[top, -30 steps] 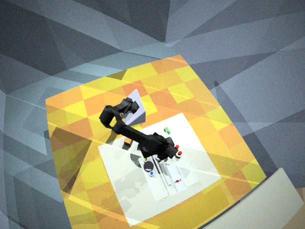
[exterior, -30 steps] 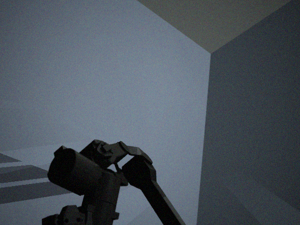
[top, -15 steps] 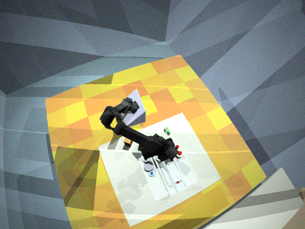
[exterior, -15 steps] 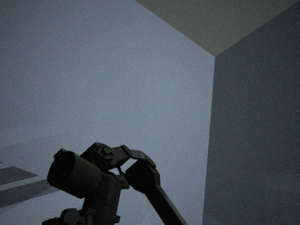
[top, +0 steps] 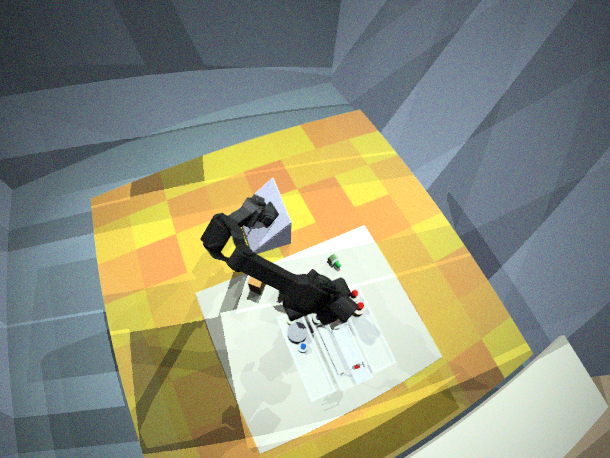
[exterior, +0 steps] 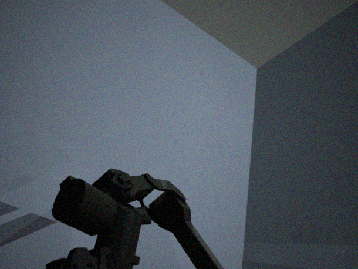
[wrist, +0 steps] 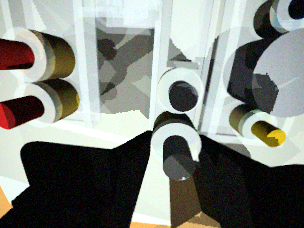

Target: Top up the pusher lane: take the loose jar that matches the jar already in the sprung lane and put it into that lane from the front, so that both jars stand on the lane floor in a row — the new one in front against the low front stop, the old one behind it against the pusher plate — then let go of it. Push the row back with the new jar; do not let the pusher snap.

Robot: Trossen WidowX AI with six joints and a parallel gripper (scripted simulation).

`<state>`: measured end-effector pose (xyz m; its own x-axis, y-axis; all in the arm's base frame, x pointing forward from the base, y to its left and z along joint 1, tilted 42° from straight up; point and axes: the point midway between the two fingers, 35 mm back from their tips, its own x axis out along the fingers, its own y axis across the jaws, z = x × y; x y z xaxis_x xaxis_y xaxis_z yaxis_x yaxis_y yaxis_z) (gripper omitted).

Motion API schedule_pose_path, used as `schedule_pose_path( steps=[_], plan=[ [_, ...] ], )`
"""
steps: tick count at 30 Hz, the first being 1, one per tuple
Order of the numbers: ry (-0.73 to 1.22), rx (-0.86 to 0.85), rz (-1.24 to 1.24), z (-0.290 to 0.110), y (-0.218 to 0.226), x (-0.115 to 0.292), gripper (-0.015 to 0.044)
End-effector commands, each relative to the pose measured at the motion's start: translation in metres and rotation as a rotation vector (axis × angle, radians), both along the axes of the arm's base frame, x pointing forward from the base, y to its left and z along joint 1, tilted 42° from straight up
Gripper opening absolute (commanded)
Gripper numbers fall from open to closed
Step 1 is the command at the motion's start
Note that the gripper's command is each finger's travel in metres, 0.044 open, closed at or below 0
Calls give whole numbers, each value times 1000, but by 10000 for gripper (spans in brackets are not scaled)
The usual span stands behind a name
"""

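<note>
My gripper (wrist: 174,137) is shut on a jar with a white shoulder and dark grey knob (wrist: 178,159), at the lane's front end. The matching lane jar (wrist: 181,86), white-topped with a dark knob, stands between the rails directly behind the held jar. The two look very close; whether they touch, and how high the held jar's base is, I cannot tell. The pusher plate (wrist: 183,64) shows behind the lane jar. The front stop is hidden by the held jar and fingers. In the top view the arm hides the fingertips; the exterior view shows only the arm.
Two red-knobbed jars (wrist: 64,54) (top: 359,306) stand left of the lane in the wrist view. A yellow-knobbed jar (wrist: 254,125), a wide grey-lidded jar (wrist: 285,75) (top: 297,331) and a blue-knobbed jar (top: 302,346) stand right. A green jar (top: 333,260) and brown block (top: 255,285) lie farther off.
</note>
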<state>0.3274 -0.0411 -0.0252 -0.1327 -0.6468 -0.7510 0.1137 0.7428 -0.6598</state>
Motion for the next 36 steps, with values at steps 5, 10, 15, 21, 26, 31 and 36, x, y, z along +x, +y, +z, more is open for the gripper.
schedule_pose_path(
  steps=[5, 10, 15, 21, 26, 31, 36],
  plan=[
    [-29, -8, 9, 5, 0, 13, 0],
    [-29, -8, 9, 6, 0, 15, 0],
    [-29, -8, 9, 6, 0, 15, 0],
    [-29, -8, 9, 6, 0, 15, 0],
    [-29, -8, 9, 5, -1, 15, 0],
    [-29, -8, 9, 5, -1, 15, 0],
    [-29, -8, 9, 5, -1, 15, 0]
  ],
)
